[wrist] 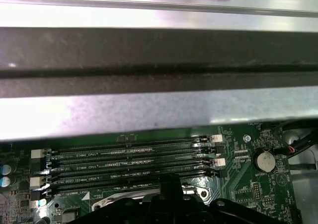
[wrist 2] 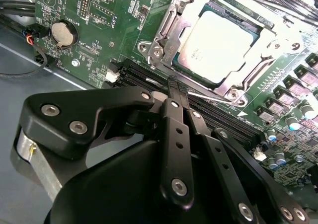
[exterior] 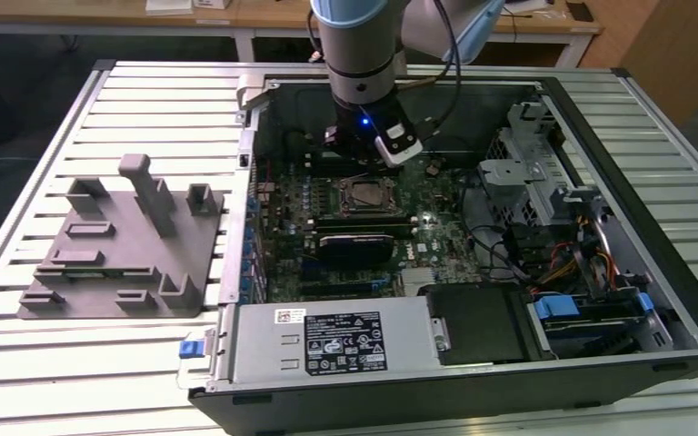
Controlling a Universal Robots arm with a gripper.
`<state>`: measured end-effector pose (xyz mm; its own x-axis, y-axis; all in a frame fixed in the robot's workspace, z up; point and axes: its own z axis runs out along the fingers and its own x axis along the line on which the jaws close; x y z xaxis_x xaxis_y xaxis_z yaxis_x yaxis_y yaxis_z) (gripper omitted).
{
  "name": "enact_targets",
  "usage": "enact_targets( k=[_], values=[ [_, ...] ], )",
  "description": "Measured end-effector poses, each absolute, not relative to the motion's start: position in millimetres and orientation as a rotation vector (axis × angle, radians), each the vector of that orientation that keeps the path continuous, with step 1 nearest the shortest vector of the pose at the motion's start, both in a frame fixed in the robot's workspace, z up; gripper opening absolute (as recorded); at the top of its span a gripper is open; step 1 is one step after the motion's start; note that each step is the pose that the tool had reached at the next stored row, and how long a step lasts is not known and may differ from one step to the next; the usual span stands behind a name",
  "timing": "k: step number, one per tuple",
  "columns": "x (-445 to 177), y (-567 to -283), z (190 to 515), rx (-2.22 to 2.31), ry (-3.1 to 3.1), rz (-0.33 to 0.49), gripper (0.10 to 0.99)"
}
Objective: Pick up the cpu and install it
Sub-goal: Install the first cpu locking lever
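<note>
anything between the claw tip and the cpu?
In the second wrist view, the socket's metal frame edge and memory slots lie between the claw and the cpu.

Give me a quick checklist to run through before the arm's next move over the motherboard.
1. Cpu lying flat in its socket: ok.
2. Socket frame latched down: cannot tell.
3. Tool shut, carrying nothing: ok.
4. Tool tip off the cpu, above the memory slots: ok.
5. Cables away from the tool: ok.
</note>
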<state>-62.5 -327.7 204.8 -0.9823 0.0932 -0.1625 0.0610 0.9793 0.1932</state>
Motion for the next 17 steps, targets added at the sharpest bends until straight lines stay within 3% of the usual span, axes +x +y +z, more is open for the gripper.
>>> enact_targets(
  k=[17],
  values=[
    [-63.6,-323.7,203.0,0.183,2.947,0.284,0.106]
  ],
)
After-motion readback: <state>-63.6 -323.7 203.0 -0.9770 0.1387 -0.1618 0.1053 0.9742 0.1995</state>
